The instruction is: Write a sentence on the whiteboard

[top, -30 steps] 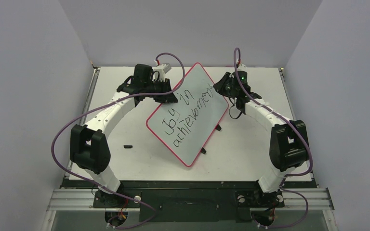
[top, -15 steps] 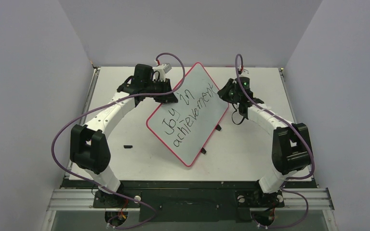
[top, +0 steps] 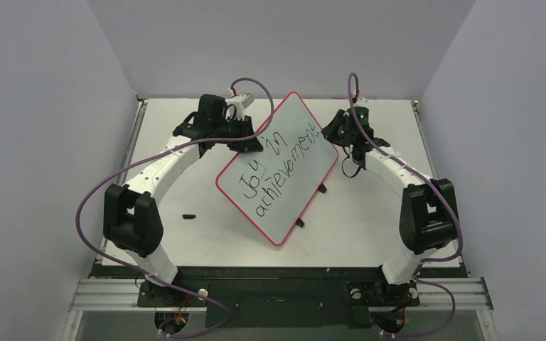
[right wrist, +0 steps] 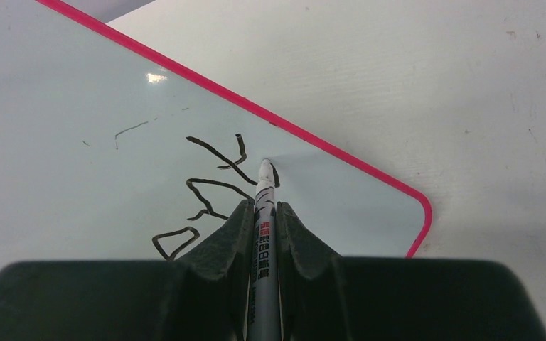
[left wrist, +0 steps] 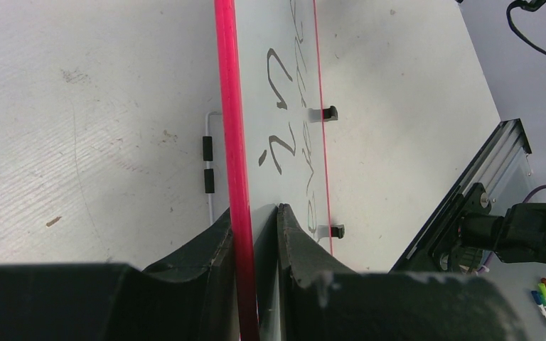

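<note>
Whiteboard (top: pixel 295 199) stands tilted, pinched by the left tool (left wrist: pixel 254 211); right tool (right wrist: pixel 263 207) clamps a marker (right wrist: pixel 264 238), tip at the sentence (top: pixel 277 168).

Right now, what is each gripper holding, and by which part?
The left gripper clamps the whiteboard by its red rim; the right gripper holds a marker by its barrel, tip pointing at the board.

My whiteboard (top: pixel 288 206) is pale grey-white with a thin red rim; the sentence (top: pixel 250 186) is black. The marker (right wrist: pixel 263 234) is white with black and red print. My left fingers (left wrist: pixel 298 263) and right fingers (right wrist: pixel 302 249) are black, the arms (top: pixel 167 167) white with black joints, the cables (top: pixel 79 209) purple
</note>
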Controlling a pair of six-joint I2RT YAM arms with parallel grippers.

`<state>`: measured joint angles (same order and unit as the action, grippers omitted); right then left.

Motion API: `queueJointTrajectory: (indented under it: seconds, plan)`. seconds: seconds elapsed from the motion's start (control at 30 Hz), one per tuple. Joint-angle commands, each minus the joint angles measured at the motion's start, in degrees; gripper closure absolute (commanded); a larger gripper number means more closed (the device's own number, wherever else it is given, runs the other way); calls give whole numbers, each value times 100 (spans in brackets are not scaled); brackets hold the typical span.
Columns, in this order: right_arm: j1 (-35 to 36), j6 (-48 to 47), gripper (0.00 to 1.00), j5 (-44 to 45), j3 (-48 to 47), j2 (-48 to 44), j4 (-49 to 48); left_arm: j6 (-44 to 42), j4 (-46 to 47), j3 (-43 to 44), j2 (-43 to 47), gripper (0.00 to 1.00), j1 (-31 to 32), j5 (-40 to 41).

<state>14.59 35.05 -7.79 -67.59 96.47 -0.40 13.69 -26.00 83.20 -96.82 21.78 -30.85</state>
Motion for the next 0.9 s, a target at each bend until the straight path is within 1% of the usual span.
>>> queueJointTrajectory:
  seconds: [0.0, 0.1, 0.33, 0.5, 0.67, 0.87]
  plan:
    - [0, -137, 100, 148, -319, -120, 109, -913, -118, -84, -14, 100, 265, 399]
    - [0, -164, 100, 287, -185, -429, 218, -917, -123, -78, -29, 100, 265, 400]
    - [92, -180, 100, 662, 460, -1636, 368, -1030, -200, -69, -32, 100, 265, 293]
    - [209, -233, 100, 709, 730, -2316, 574, -945, -490, 152, -313, 100, 289, 65]
    - [310, -205, 100, 714, 924, -2656, 582, -745, -529, 68, -348, 100, 361, -14]
    - [382, -175, 100, 634, 1117, -2869, 539, -582, -332, -338, -201, 100, 369, 6]
